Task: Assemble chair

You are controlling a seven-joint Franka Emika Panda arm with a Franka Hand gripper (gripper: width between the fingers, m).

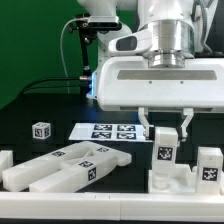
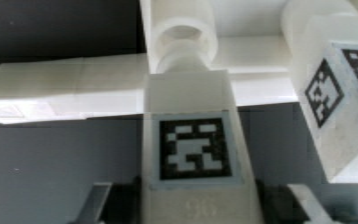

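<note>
Gripper [image 1: 167, 128] — jaws straddle chair's tagged bar [image 1: 165, 148] | gripping it

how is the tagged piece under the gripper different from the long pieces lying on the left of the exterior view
Pose: the upright piece, under the gripper, stands on end; the long pieces lie flat. Tags: the upright piece's faces the exterior camera; the long pieces' face up. Place: the upright piece stands among other white parts; the long pieces lie apart from those. Both are matte white with black-and-white square tags.
</note>
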